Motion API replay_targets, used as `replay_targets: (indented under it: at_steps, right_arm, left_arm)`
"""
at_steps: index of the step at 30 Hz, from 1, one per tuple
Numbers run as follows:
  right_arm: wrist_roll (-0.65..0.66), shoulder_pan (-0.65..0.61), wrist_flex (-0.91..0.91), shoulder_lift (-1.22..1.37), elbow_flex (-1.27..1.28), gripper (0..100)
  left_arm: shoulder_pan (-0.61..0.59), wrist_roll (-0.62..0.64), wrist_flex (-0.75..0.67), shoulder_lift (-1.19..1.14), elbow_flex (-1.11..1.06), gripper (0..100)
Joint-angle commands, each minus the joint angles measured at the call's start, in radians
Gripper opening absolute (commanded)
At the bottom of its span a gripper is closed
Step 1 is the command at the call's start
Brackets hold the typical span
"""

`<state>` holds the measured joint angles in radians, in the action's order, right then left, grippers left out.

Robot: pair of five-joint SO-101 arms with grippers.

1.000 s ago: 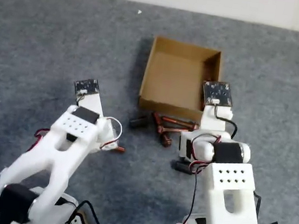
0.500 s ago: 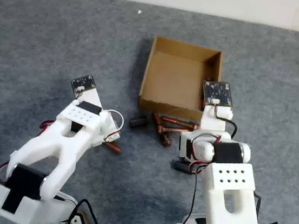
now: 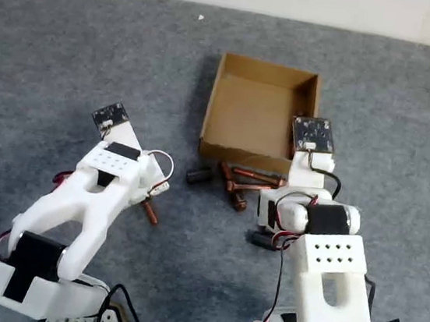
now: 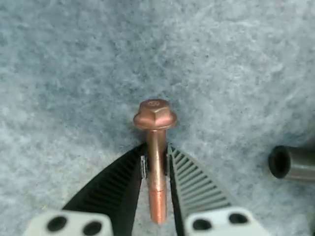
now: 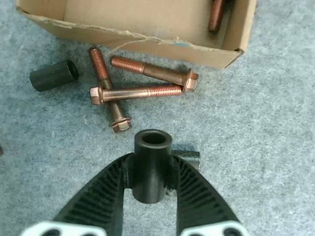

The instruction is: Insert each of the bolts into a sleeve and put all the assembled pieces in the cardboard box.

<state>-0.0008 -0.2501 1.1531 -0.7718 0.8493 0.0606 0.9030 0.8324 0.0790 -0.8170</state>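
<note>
Between the fingers of the left tool (image 4: 156, 150) stands a copper bolt (image 4: 155, 118). The tool is clamped on its shank partway along, so the flanged hex head juts past the fingertips and the threaded end points back toward the wrist. From above, this bolt (image 3: 148, 212) lies at the left tool (image 3: 148, 200) on the grey bench (image 3: 72, 49), well apart from the box (image 3: 208, 121) and left of the other parts.

The right tool (image 5: 152, 160) is closed on a black sleeve (image 5: 150, 177), gripped on both sides, with its open bore facing away from the wrist. A small dark piece (image 5: 191, 158) lies just behind this sleeve, partly hidden.

Three loose bolts (image 5: 135, 92) lie on the bench between the held sleeve and the near wall of the box (image 5: 147, 44). One bolt (image 5: 106, 91) is crossed by the middle one, and the third (image 5: 155, 73) lies nearest the box. A loose sleeve (image 5: 53, 75) lies on its side just beside them; from above it (image 3: 199, 176) sits near the box's near left corner. Inside the box, a threaded copper shank (image 5: 215, 14) rests in a corner. From above, the right arm stands just in front of the box's near right corner.
</note>
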Motion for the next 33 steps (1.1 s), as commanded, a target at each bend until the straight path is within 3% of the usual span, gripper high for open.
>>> replay_targets:
  at_steps: [1,10,16,22,28,33]
  right_arm:
    - [0.009,0.013,-0.025,-0.039,-0.002,0.5]
    - [0.003,0.013,-0.024,-0.047,-0.004,0.5]
    - [0.008,0.005,-0.047,-0.259,0.081,0.5]
    - [0.008,0.005,-0.163,-0.44,0.211,0.5]
    - [0.005,-0.005,-0.242,-0.539,0.309,0.5]
    - [0.008,-0.087,-0.3,-0.639,0.371,0.5]
  left_arm:
    - [-0.025,-0.009,-0.015,0.008,0.015,0]
    - [-0.021,-0.175,0.021,0.378,0.024,0]
    - [-0.016,-0.308,0.017,0.67,-0.012,0]
    - [0.087,-0.408,0.017,0.897,-0.099,0]
    - [0.188,-0.414,0.015,1.102,-0.153,0]
    - [0.271,-0.414,-0.1,1.23,-0.232,0]
